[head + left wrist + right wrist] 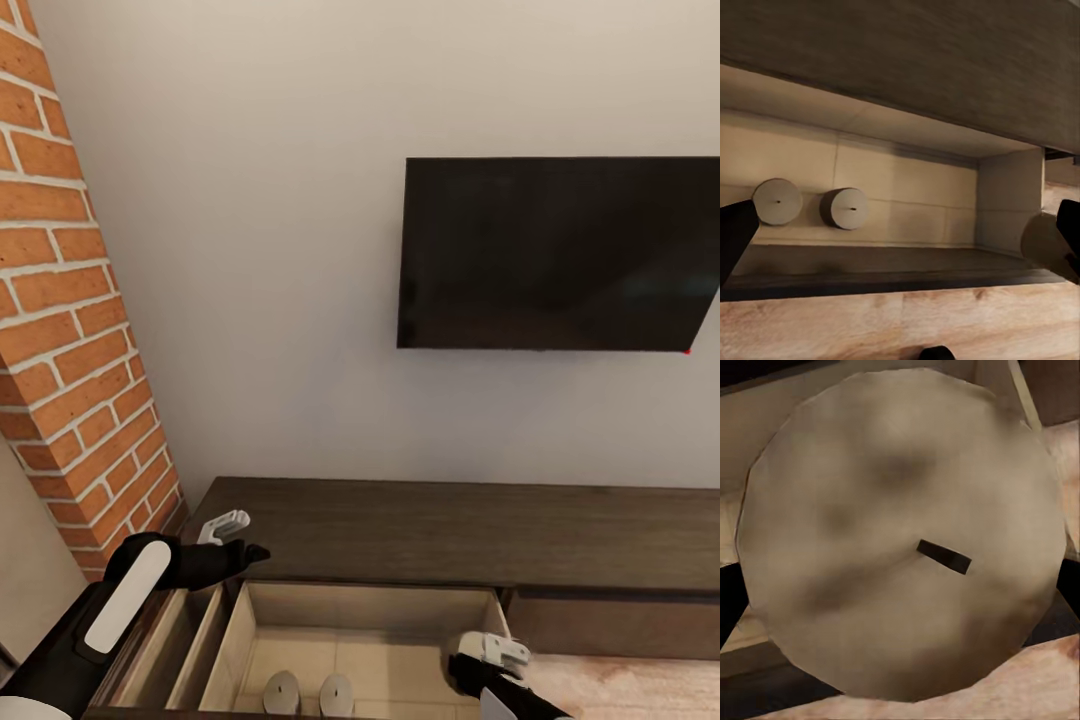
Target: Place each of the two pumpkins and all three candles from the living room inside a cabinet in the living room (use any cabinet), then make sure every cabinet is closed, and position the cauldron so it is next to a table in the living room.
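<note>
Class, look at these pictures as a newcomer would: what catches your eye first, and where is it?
A big dark television hangs on the pale wall above the long brown cabinet, with a brick column at the left. Below, the cabinet's open drawer holds two pale candles. A third candle looms before the right wrist camera.

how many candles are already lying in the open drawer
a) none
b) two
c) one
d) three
b) two candles stand side by side on the pale floor of the open drawer, while the right gripper holds a third candle above it.
</note>
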